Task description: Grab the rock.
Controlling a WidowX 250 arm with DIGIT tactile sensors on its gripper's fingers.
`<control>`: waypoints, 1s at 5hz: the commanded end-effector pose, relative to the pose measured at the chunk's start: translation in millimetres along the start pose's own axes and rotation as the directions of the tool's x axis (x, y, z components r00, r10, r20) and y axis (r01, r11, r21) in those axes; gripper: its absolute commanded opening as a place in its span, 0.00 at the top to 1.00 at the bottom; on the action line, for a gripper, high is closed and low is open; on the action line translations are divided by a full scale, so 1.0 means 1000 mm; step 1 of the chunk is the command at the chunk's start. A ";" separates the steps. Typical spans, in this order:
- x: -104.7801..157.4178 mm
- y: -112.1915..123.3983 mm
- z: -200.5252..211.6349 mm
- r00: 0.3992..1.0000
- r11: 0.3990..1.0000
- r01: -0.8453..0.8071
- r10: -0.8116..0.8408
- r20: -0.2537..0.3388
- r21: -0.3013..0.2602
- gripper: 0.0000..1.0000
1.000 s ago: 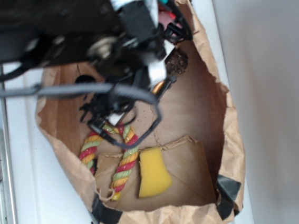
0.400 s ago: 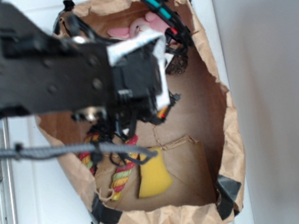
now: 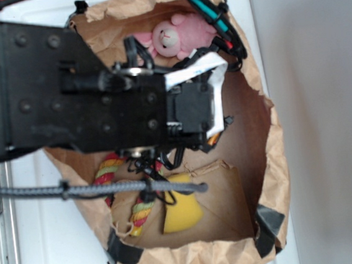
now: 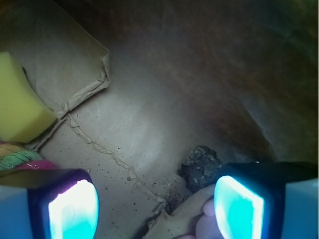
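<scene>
Hovering inside the paper bag (image 4: 164, 64), my gripper (image 4: 157, 201) was spread wide with nothing between its fingers (image 4: 238, 203). The rock (image 4: 200, 168) lay on the bag floor just inboard of my right-hand finger in the wrist view, apart from both pads, so no grasp had been made. I judged the reach only partly done: I was over the right corner, but centring on the rock, descending and closing all remained.

My wrist pointed down into the bag, and from the exterior view my black arm (image 3: 54, 94) stretched across the opening and hid the rock beneath it. A bit of the pink plush bunny (image 3: 176, 35) sat close below the rock. Further off lay the yellow sponge (image 4: 20, 99) and coloured rope (image 3: 148, 203).
</scene>
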State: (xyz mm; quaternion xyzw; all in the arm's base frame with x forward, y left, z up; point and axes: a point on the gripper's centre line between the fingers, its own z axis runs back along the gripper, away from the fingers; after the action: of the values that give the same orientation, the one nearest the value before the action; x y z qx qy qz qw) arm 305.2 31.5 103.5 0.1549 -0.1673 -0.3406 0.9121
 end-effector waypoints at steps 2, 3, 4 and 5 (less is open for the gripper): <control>-0.005 0.022 0.011 0.988 0.961 0.153 -0.142 0.062 -0.232 0.00; -0.014 0.009 0.026 0.970 0.942 0.240 -0.221 0.103 -0.236 0.00; -0.020 0.005 0.024 0.959 0.937 0.277 -0.257 0.118 -0.211 0.00; -0.020 0.001 0.014 0.940 0.926 0.338 -0.322 0.114 -0.169 0.00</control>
State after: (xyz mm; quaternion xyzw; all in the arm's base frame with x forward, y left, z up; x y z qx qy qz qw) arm 282.5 45.5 98.9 0.0593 -0.1267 -0.5052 0.8516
